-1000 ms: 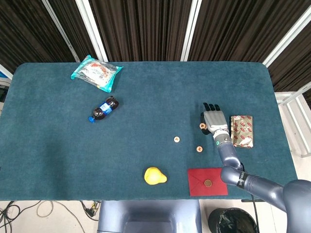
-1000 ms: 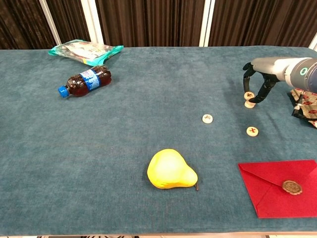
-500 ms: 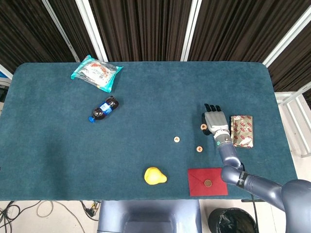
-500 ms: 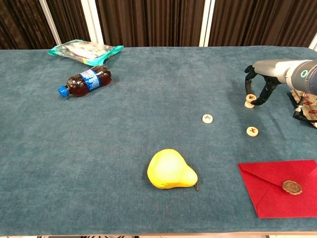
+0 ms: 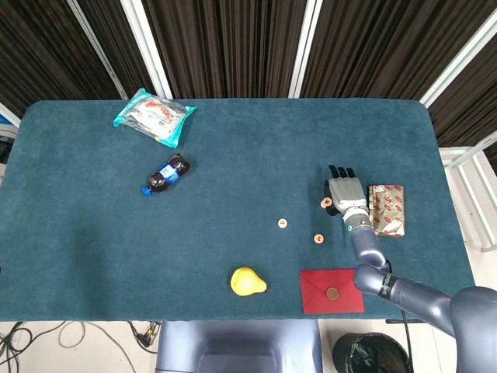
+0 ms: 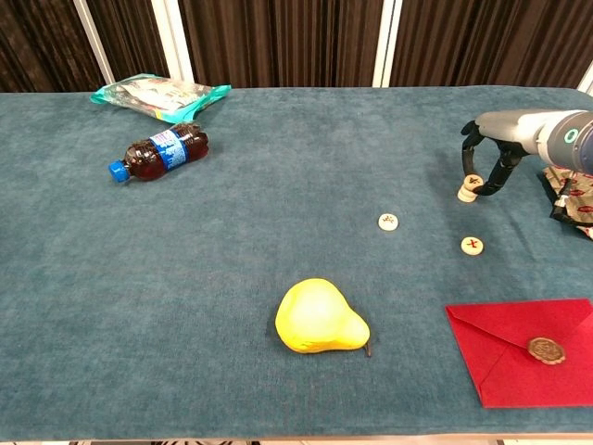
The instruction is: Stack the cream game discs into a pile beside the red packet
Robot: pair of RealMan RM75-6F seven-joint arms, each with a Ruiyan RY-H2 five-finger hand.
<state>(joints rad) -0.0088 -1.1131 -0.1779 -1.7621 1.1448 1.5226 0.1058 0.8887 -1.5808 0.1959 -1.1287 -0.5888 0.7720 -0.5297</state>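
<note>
Fingers: the fingertips (image 6: 488,190) of the right hand (image 5: 345,196) are curled down around a cream disc (image 6: 469,189). Whether the disc is pinched or only touched cannot be told; it is seen raised off the cloth.
Disc at the fingers: located right of centre in the head view, just left of the hand. It appears taller than the others, so it may be two discs already stacked; this cannot be confirmed.
Loose discs: one disc (image 6: 389,222) and a second disc (image 6: 473,245) are placed below and left of the hand, apart from each other.
Orientation: each loose disc is laid flat, mark upward. Being round, no long axis or heading is presented; only the flat face matters.
Red packet: the patterned red packet (image 5: 387,209) is seen just right of the hand, near the right table edge (image 5: 446,186).
Left hand: not shown in either view.
Step in hand (judgement): a disc is being handled beside the packet.
Technique: the disc should be held by its rim, kept level, and lowered squarely.
Other items: red envelope (image 6: 523,348), pear (image 6: 320,317), bottle (image 6: 159,152), snack bag (image 5: 154,116).
</note>
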